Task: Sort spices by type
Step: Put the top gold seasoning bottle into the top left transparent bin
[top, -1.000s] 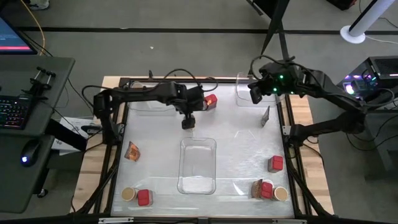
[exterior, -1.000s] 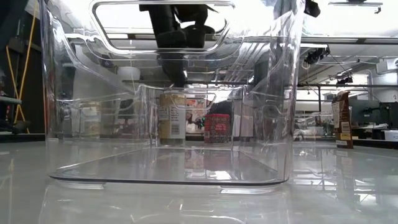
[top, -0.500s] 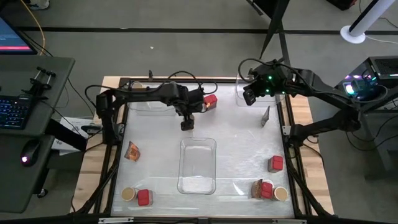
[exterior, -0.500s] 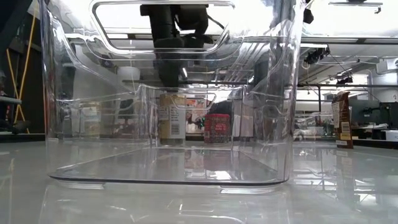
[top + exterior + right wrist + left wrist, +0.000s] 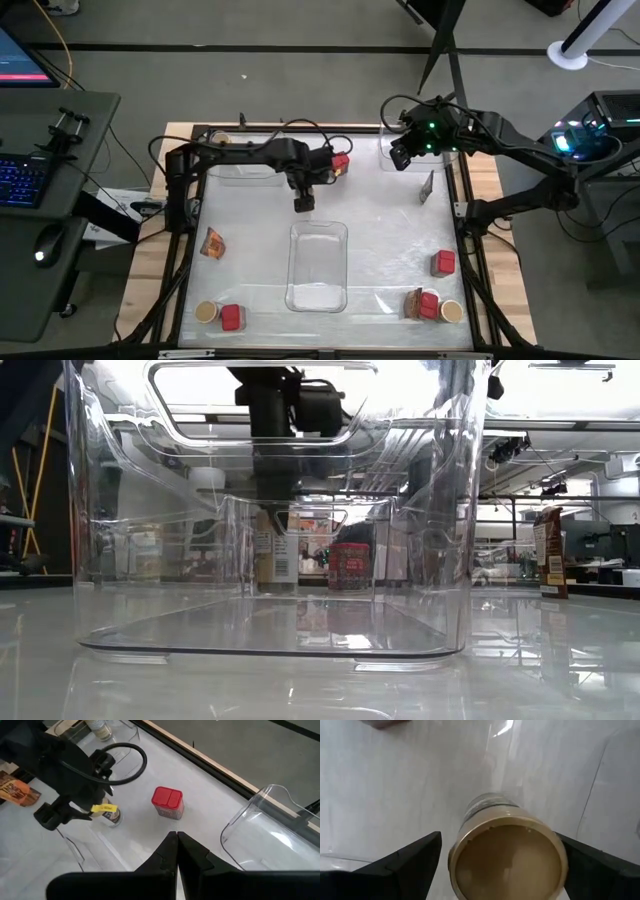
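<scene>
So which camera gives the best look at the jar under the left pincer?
The left wrist view: the tan-lidded jar fills the frame between the open left pincer. The right wrist view shows it small beneath that arm. The low view shows it only through clear trays. In the high view the arm hides it.

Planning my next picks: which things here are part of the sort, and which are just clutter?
Job: jar under left gripper; red containers; foil packets; other jars; clear trays, probably the bins.
Lying about: keyboard; mouse.
</scene>
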